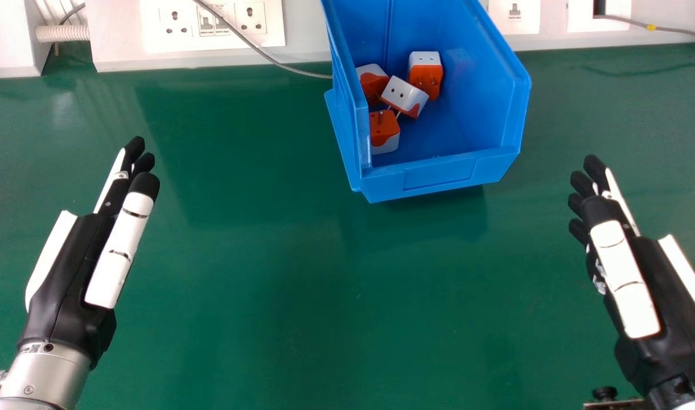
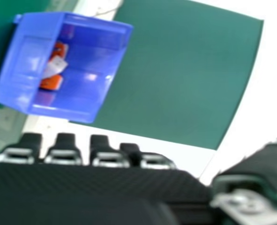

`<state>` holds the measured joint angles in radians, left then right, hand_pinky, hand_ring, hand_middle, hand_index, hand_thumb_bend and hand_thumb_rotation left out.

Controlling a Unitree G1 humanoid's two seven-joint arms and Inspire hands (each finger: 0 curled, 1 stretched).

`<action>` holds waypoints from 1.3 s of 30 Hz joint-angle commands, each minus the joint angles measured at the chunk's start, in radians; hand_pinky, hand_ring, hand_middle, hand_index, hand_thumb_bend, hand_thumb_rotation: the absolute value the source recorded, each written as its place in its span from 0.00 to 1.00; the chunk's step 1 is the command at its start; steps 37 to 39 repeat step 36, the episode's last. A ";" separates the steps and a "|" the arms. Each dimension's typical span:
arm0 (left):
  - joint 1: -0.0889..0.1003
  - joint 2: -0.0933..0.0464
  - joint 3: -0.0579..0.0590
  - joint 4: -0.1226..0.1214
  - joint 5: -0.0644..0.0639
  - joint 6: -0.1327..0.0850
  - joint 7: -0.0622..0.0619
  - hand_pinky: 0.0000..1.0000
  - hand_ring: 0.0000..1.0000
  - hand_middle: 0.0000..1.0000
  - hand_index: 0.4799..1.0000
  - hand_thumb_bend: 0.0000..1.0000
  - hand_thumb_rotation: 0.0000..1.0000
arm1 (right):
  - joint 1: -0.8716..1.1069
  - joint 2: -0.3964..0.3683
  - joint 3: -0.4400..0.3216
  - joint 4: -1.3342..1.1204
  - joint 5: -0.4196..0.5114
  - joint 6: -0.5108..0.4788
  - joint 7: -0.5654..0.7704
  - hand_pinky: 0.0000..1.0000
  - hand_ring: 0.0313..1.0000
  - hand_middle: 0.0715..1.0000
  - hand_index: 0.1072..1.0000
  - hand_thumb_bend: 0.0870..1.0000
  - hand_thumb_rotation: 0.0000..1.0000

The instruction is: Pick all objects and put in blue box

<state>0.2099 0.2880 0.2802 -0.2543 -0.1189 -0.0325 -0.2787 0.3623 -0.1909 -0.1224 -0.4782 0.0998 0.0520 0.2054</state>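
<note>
Your open blue plastic box stands at the far edge of the green table, with four orange-and-white plastic plug adapters bunched inside along its left wall. Your left hand is over the table left of the box, fingers straight and empty; your right hand is to its right, empty, with straight fingers slightly spread.

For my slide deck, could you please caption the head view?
Four orange-and-white adapters lie in the blue box, the robot's left hand and right hand open to either side.
</note>
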 commanded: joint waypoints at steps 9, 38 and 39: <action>0.007 0.020 0.006 -0.044 0.006 0.007 0.009 1.00 1.00 1.00 1.00 0.48 1.00 | -0.001 -0.002 -0.004 -0.032 0.004 -0.021 0.006 1.00 1.00 1.00 1.00 0.38 1.00; 0.019 0.014 0.004 -0.060 0.006 0.011 0.011 1.00 1.00 1.00 1.00 0.51 1.00 | 0.011 0.001 -0.010 -0.019 0.005 -0.036 0.005 1.00 1.00 1.00 1.00 0.43 1.00; 0.019 0.014 0.004 -0.060 0.006 0.011 0.011 1.00 1.00 1.00 1.00 0.51 1.00 | 0.011 0.001 -0.010 -0.019 0.005 -0.036 0.005 1.00 1.00 1.00 1.00 0.43 1.00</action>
